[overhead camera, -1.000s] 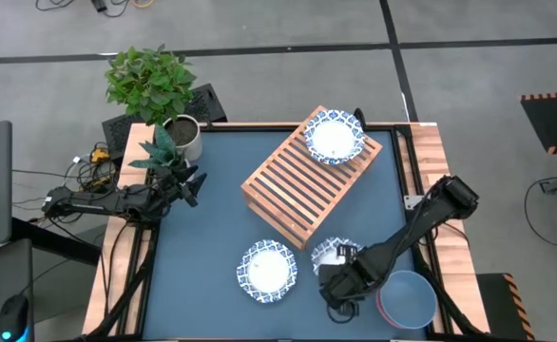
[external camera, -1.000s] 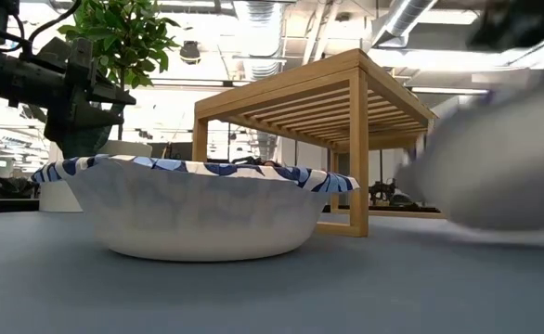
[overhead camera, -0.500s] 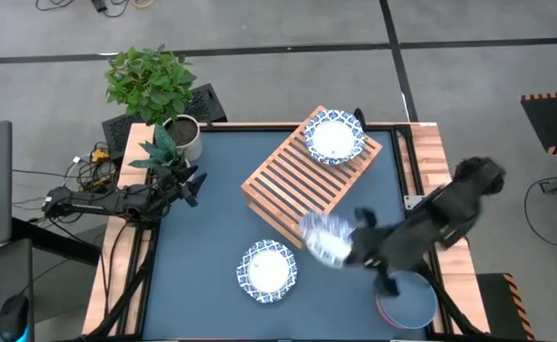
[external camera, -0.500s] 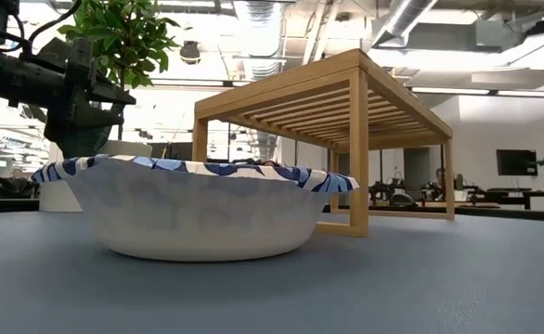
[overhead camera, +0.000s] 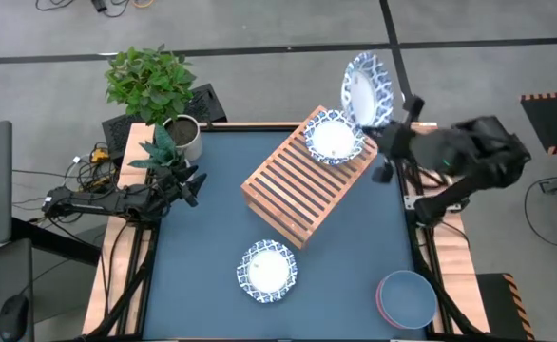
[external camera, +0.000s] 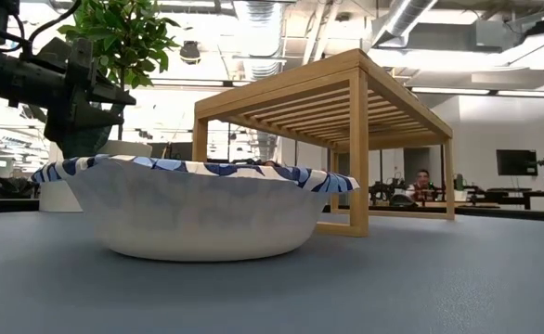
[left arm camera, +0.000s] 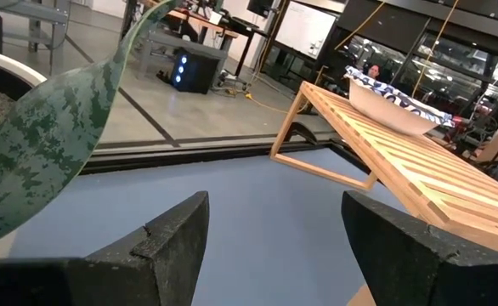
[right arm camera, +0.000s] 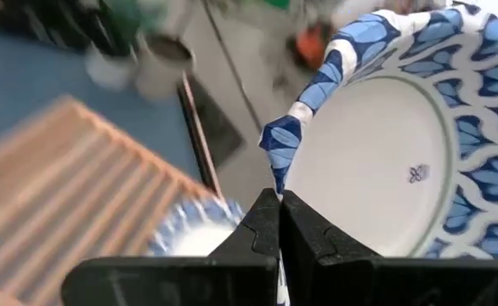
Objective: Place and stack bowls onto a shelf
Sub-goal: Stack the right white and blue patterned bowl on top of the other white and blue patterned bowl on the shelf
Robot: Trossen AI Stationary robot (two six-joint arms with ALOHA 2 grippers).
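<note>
My right gripper [overhead camera: 381,129] is high over the table's far right corner, shut on a blue-and-white patterned bowl [overhead camera: 366,88] that stands almost on edge. Just below it, a second patterned bowl [overhead camera: 334,140] sits on the far right end of the slatted wooden shelf [overhead camera: 302,180]. A third patterned bowl [overhead camera: 267,271] rests on its base on the blue tabletop near the front edge, large in the low view [external camera: 198,209]. My left gripper [left arm camera: 274,246] waits open and level at the table's left edge [overhead camera: 189,185], beside the plants. My right gripper pinches the patterned bowl's rim [right arm camera: 280,174] between its two shut fingers [right arm camera: 262,225], at the rim's lower edge. The bowl [right arm camera: 385,144] is lifted clear and stands up from the fingers, tilted nearly on edge, its white inside turned toward the wrist camera.
A plain blue bowl [overhead camera: 409,296] sits nested in a pink-red one at the near right corner. A leafy potted plant [overhead camera: 150,84] and a smaller spiky plant [overhead camera: 164,152] stand at the far left corner. A person [external camera: 422,181] sits in the room beyond.
My right gripper has risen from the near right of the table with the patterned bowl and swung toward the far edge, past the shelf's right end. Its wrist has turned, and the bowl has tipped from lying flat to standing nearly on edge. The other bowls have not moved.
</note>
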